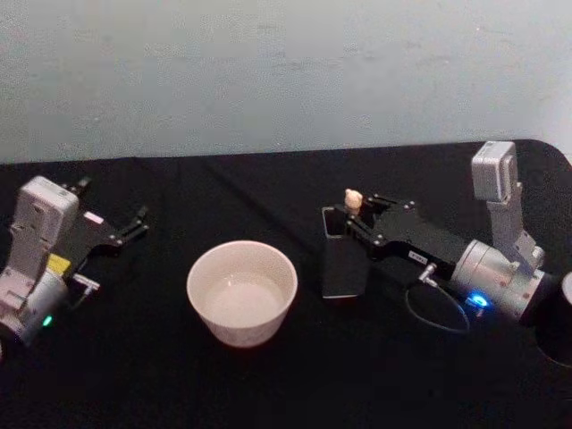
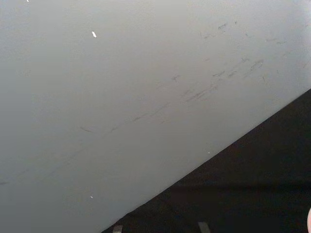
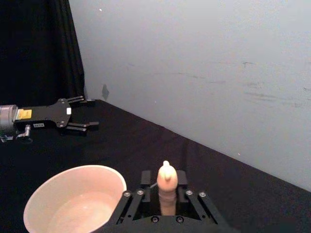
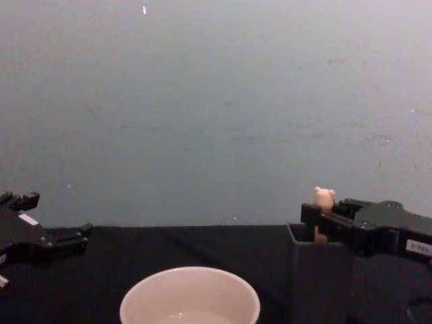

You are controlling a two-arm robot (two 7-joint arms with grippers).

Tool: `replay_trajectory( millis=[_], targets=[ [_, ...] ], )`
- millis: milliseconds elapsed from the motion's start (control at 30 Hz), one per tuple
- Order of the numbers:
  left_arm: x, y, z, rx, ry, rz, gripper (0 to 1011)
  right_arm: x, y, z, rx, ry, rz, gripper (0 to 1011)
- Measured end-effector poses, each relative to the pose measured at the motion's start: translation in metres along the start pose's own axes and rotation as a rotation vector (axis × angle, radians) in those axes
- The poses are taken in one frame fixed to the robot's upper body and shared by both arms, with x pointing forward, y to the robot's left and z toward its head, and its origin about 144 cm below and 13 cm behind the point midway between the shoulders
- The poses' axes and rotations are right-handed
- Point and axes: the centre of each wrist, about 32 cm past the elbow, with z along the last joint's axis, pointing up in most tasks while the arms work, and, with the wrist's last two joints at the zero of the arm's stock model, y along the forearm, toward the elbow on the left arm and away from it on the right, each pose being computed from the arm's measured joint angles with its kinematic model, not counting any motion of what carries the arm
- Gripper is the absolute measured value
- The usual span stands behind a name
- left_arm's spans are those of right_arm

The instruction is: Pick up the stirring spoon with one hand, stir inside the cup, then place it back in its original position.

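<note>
Cup [image 1: 241, 291] sits nearest, centre of the black table [image 1: 268, 384]. Just right of it stands the holder [image 1: 344, 259], spoon [image 1: 353, 198] upright inside, bear head poking above the rim. Right gripper [image 1: 344, 213] at the holder's top, fingers closed narrow around the spoon handle. Left gripper [image 1: 134, 222] well off to the left, fingers spread wide, holding nothing.

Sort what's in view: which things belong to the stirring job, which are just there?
Job:
stirring spoon, standing in the dark holder
cream cup
right pincer, at the spoon's handle

Not involved:
left pincer, open, idle over the black table
grey wall
</note>
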Motion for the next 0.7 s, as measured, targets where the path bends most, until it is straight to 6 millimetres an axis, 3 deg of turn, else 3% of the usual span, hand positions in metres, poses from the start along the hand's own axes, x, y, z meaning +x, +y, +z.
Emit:
replay_trajectory(
  millis=[100,433,700],
  targets=[
    [0.0000,0.0000,0.0000,0.000,0.000,0.000,1001,0.0000,0.0000,0.0001,0.001,0.000,0.000,359],
    [0.0000,0.0000,0.0000,0.000,0.000,0.000,1001,0.0002,-0.0001,0.0004,0.003,0.000,0.000,722],
    [0.0000,0.0000,0.0000,0.000,0.000,0.000,1001,0.0003,-0.0001,0.0005,0.004,0.000,0.000,916]
  ],
)
